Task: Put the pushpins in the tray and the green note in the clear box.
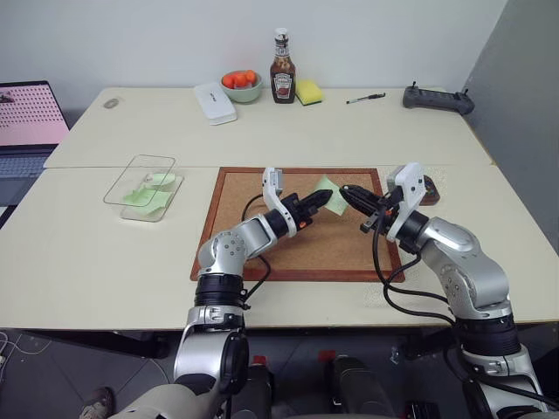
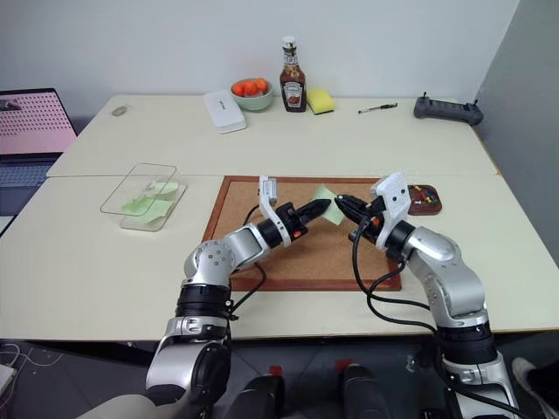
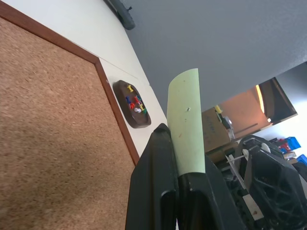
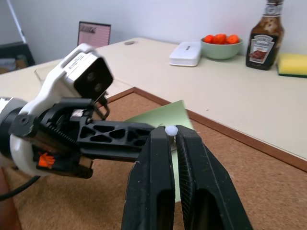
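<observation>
green note (image 3: 186,120) hanging above the cork board (image 1: 253,218), left gripper (image 2: 321,208) clamping its edge, right gripper (image 4: 171,136) pinching a white pushpin (image 4: 171,130), tray (image 2: 425,198) holding pushpins right of board, clear box (image 1: 144,186) sitting far left

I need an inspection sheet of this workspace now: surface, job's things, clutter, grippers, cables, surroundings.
Surface: two pale tables pushed together; a cork board lies in front of the robot.
Job's things: green note held above the board; a white pushpin; tray with coloured pushpins beside the board; clear box at the robot's left, green slips inside.
Clutter: ketchup bottle, bowl of orange fruit, yellow sponge, white case, pen, black controller.
Grippers: left gripper shut on the note; right gripper shut on the white pushpin.
Cables: black cables along both arms.
Surroundings: laptop, white wall.
</observation>
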Action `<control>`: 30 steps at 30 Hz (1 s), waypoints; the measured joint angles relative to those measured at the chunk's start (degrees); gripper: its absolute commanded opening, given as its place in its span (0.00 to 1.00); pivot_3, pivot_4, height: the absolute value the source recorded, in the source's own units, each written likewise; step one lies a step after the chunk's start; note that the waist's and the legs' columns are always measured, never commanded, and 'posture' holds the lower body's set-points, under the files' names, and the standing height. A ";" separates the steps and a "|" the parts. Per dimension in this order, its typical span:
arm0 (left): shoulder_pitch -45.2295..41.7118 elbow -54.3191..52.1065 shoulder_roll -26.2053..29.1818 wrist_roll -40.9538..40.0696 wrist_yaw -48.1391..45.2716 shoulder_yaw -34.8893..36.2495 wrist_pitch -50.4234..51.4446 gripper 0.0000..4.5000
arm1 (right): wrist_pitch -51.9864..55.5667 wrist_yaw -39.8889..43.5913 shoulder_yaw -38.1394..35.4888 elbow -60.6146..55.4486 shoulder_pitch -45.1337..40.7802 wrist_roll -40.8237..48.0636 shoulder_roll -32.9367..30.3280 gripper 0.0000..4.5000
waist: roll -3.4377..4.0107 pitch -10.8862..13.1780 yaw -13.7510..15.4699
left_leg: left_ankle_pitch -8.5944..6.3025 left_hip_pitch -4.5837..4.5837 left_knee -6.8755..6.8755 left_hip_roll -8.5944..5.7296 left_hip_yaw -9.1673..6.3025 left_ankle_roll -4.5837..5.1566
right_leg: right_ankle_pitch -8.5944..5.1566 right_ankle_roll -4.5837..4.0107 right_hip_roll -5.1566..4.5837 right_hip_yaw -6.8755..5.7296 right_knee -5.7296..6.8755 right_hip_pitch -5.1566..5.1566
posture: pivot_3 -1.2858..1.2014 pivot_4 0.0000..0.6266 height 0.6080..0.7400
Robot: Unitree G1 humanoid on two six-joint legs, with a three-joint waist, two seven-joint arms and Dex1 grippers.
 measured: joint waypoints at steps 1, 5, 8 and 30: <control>0.01 0.00 0.39 0.23 -0.09 -0.25 -0.39 0.01 | 0.04 -0.89 -0.45 0.00 0.00 0.20 0.04 0.00 | 0.00 0.00 0.00 | 0.00 0.00 0.00 0.00 0.00 0.00 | 0.00 0.00 0.00 0.00 0.00 0.00 | 0.52 0.24 1.00; 0.11 -0.10 1.86 1.43 -0.83 -0.99 -1.21 0.01 | -1.85 -4.86 -1.49 1.16 -0.02 -3.66 -0.75 0.00 | 0.00 0.00 0.00 | 0.00 0.00 0.00 0.00 0.02 0.00 | 0.00 0.00 0.00 0.00 0.00 0.00 | 0.52 0.24 1.00; 1.11 -1.50 4.19 3.07 -1.61 -1.97 -2.50 0.01 | -4.86 -10.71 -1.48 7.09 -0.29 -11.46 -3.22 0.00 | 0.00 0.00 0.00 | 0.00 0.01 -0.01 0.00 0.04 0.00 | 0.00 0.00 0.00 0.02 0.00 0.00 | 0.52 0.24 1.00; 1.38 -4.26 6.44 6.14 -2.31 -3.32 -6.36 0.00 | -15.40 -30.38 -3.50 55.51 -20.25 -24.25 -0.20 0.21 | 0.00 0.01 -0.09 | 0.01 -0.08 0.00 0.00 0.19 0.01 | 0.03 -0.01 0.00 0.16 0.03 -0.13 | 0.52 0.24 1.00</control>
